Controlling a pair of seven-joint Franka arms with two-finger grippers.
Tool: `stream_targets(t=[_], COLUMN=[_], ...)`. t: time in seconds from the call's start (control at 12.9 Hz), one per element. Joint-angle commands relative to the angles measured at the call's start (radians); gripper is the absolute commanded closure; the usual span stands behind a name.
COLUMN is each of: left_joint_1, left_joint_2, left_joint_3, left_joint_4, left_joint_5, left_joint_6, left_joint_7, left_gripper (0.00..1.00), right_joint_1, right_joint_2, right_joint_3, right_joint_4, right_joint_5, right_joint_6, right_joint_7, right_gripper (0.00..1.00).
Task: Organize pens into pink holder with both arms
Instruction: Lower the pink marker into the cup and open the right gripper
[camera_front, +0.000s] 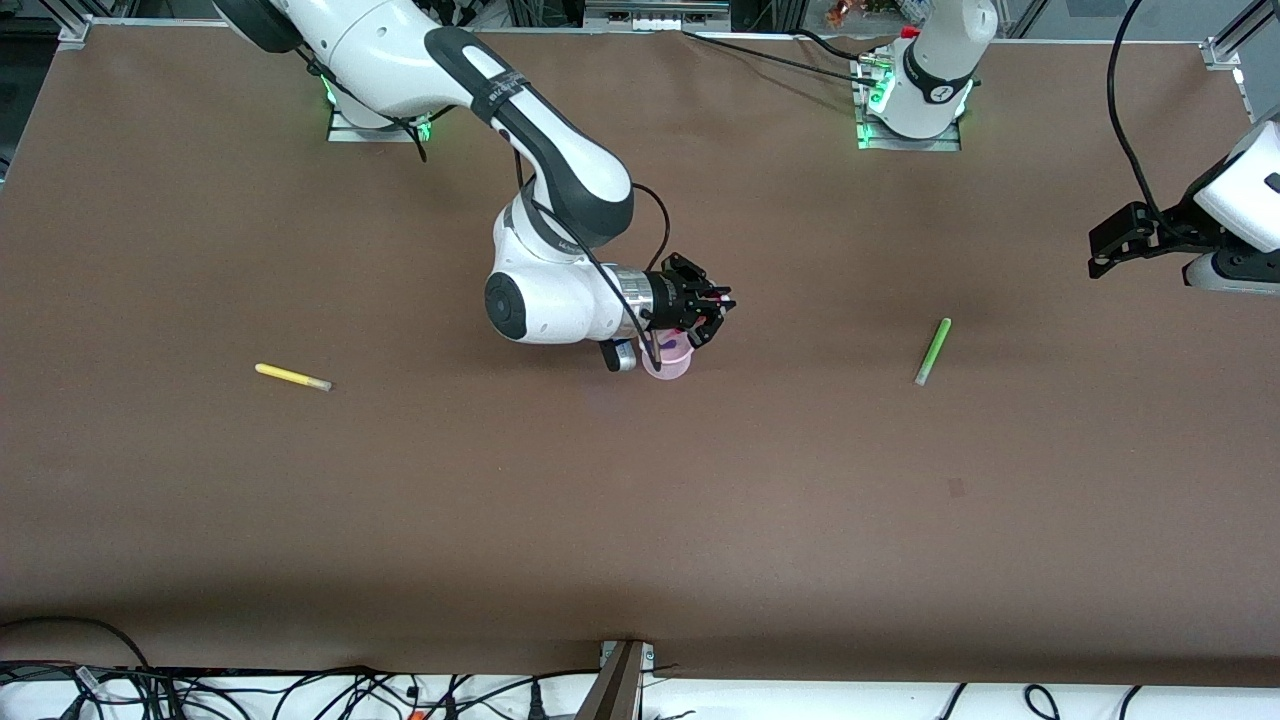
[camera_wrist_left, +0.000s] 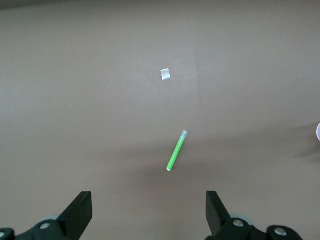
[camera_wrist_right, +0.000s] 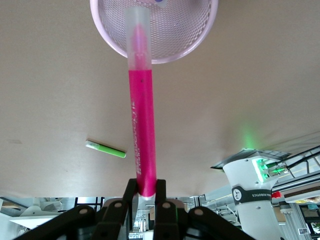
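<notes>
My right gripper is shut on the magenta-pink pen at its rear end. It holds the pen over the pink holder, with the pale cap over the holder's mouth. A dark purple pen shows inside the holder, mostly hidden. The light green pen lies on the table toward the left arm's end, also in the right wrist view. The yellow pen lies toward the right arm's end. My left gripper is open and empty, waiting high over the table's left-arm end.
A small white scrap lies on the brown table near the green pen. Cables run along the table's front edge. The left arm's base stands at the back.
</notes>
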Motion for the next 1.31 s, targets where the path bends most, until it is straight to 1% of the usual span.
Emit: stream_targets(t=[0.0,0.23,0.31,0.39,0.46,0.54,0.62,0.7,0.77,0.85,0.93,1.16,1.24], left_joint_1=[-0.007,-0.012,-0.016,-0.013,-0.009,-0.007,-0.021,-0.025,-0.024,-0.012,-0.009,-0.015,-0.01], left_joint_2=[0.021,0.021,0.021,0.02,0.018,0.018,0.015,0.015,0.015,0.006,0.006,0.006,0.006], left_joint_3=[0.001,-0.004,-0.005,-0.005,-0.005,-0.005,-0.008,-0.016,-0.039,-0.042,-0.041,-0.044,-0.042], left_joint_4=[0.035,0.032,0.032,0.029,0.024,0.024,0.024,0.024,0.025,0.015,0.015,0.015,0.015], left_joint_5=[-0.004,-0.004,-0.004,-0.013,-0.016,-0.016,-0.01,-0.004,-0.002,-0.002,-0.002,-0.002,-0.002], left_joint_6=[-0.002,0.019,0.019,0.019,0.019,0.018,0.012,0.009,0.009,0.007,0.007,0.006,0.006], left_joint_7=[-0.001,0.002,0.002,0.002,0.002,0.007,0.002,0.005,0.004,0.005,0.007,0.007,0.007], left_gripper=[0.0,0.0,0.0,0.0,0.0,0.0,0.0,0.0,0.0,0.0,0.0,0.0,0.0], right_joint_1=[0.002,0.002,0.002,0.002,-0.001,-0.005,-0.007,-0.012,-0.013,-0.013,-0.013,-0.016,-0.024], right_joint_2=[0.021,0.035,0.042,0.044,0.049,0.05,0.052,0.052,0.052,0.052,0.052,0.05,0.044], right_joint_3=[0.001,0.001,0.001,0.001,0.001,0.001,0.001,0.001,0.001,0.001,0.001,0.0,0.0], right_joint_4=[-0.003,-0.003,-0.003,-0.003,-0.004,-0.004,-0.004,-0.004,-0.004,-0.004,-0.004,-0.001,0.002], right_joint_5=[0.021,0.021,0.021,0.023,0.027,0.027,0.027,0.027,0.027,0.027,0.027,0.024,0.018], right_joint_6=[0.019,0.037,0.037,0.04,0.043,0.045,0.043,0.043,0.043,0.043,0.043,0.043,0.039], right_joint_7=[-0.051,-0.052,-0.054,-0.058,-0.072,-0.072,-0.072,-0.074,-0.074,-0.078,-0.078,-0.078,-0.084], right_gripper=[0.94,0.93,0.9,0.89,0.85,0.84,0.81,0.75,0.73,0.72,0.66,0.33,0.21])
